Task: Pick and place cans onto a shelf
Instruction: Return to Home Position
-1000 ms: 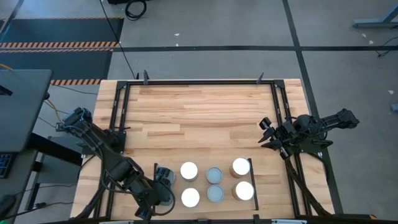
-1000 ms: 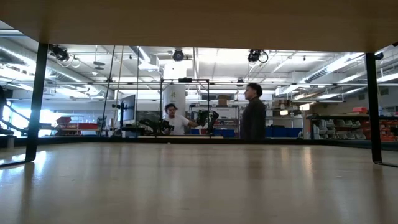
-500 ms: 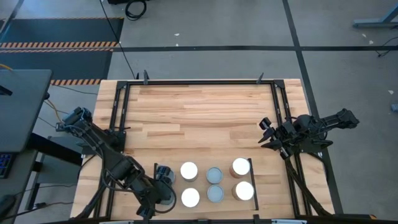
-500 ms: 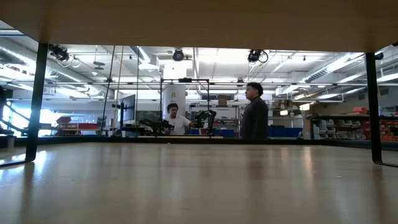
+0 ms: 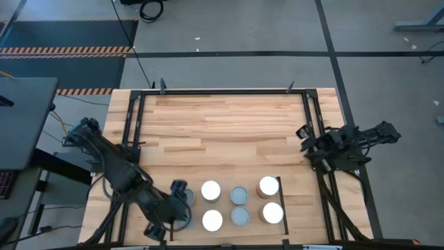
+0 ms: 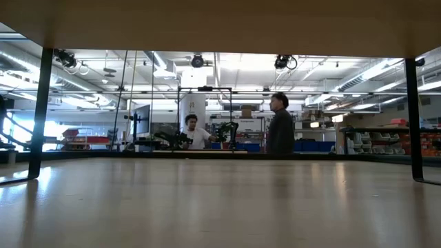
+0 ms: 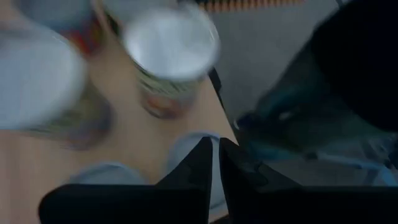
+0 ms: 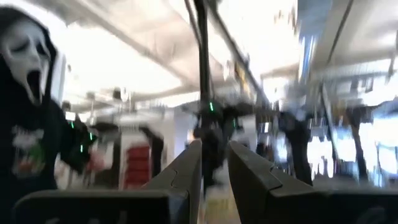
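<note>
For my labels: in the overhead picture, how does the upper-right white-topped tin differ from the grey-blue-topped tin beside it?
The white-topped round tin has a bright lid; the grey-blue-topped round tin has a dull one. The white-topped tin shows a tan side; the grey-blue-topped tin shows only its lid. Both stand upright.

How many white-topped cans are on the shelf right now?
4: two cans left of centre, two at the right end. The left gripper covers the shelf's left end, so more may be hidden.
</note>
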Controlling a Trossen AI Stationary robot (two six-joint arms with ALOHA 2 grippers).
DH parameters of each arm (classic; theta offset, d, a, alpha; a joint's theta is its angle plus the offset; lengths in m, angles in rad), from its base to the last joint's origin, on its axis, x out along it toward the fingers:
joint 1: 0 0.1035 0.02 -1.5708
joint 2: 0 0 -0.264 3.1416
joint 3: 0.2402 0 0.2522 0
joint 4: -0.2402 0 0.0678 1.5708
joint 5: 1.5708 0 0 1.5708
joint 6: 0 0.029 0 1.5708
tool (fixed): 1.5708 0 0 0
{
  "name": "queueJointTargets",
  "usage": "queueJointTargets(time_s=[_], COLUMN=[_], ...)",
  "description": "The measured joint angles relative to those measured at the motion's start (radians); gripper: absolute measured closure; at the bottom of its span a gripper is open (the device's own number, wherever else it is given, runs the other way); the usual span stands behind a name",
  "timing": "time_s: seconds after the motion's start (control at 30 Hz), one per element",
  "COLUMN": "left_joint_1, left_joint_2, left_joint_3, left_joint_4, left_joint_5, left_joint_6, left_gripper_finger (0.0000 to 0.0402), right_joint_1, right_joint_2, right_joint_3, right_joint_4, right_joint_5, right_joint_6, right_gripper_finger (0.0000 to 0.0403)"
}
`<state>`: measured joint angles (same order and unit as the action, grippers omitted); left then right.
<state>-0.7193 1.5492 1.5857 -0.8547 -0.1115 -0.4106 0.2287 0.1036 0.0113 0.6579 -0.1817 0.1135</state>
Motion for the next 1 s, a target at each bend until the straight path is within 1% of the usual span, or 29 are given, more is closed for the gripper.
queueJointTargets(time_s=[0.07,0.13,0.23,0.3,0.4,0.5,0.57,0.63,0.7,0.8,0.87,1.0], left_joint_1=[0.015,0.036,0.083,0.117,0.168,0.208,0.231,0.248,0.26,0.275,0.281,0.28], left_joint_2=[-0.035,-0.086,-0.179,-0.251,-0.386,-0.548,-0.66,-0.775,-0.883,-1.036,-1.128,-1.292], left_joint_3=[0.023,0.023,-0.032,-0.106,-0.256,-0.412,-0.512,-0.609,-0.694,-0.813,-0.882,-0.99], left_joint_4=[-0.014,-0.019,-0.006,0.003,0.064,0.146,0.204,0.257,0.288,0.312,0.332,0.4], left_joint_5=[-0.043,-0.1,-0.165,-0.203,-0.283,-0.385,-0.474,-0.552,-0.609,-0.666,-0.698,-0.74], left_joint_6=[0.024,0.05,0.056,0.032,-0.011,-0.023,-0.024,-0.018,-0.014,-0.012,0.007,0.103], left_gripper_finger=[0.0365,0.0365,0.0365,0.0365,0.0365,0.0365,0.0365,0.0365,0.0365,0.0365,0.0365,0.0365], right_joint_1=[0.0,0.0,0.0,0.0,0.0,-0.003,-0.01,-0.022,-0.044,-0.104,-0.15,-0.236], right_joint_2=[0.0,0.0,0.0,0.0,0.005,0.015,0.015,0.015,0.015,0.015,0.015,0.015], right_joint_3=[0.0,0.001,0.001,0.001,0.001,0.001,0.001,0.001,0.001,0.001,0.001,0.0], right_joint_4=[0.081,0.125,0.12,0.097,0.082,0.081,0.081,0.081,0.077,0.032,-0.007,-0.037], right_joint_5=[0.014,0.034,0.037,0.033,0.032,0.034,0.034,0.036,0.057,0.082,0.046,-0.019], right_joint_6=[-0.009,-0.002,0.028,0.05,0.049,0.01,-0.01,-0.01,0.017,0.069,0.078,0.078], right_gripper_finger=[0.0318,0.0318,0.0318,0.0318,0.0318,0.0318,0.0318,0.0318,0.0318,0.0318,0.0318,0.0318])
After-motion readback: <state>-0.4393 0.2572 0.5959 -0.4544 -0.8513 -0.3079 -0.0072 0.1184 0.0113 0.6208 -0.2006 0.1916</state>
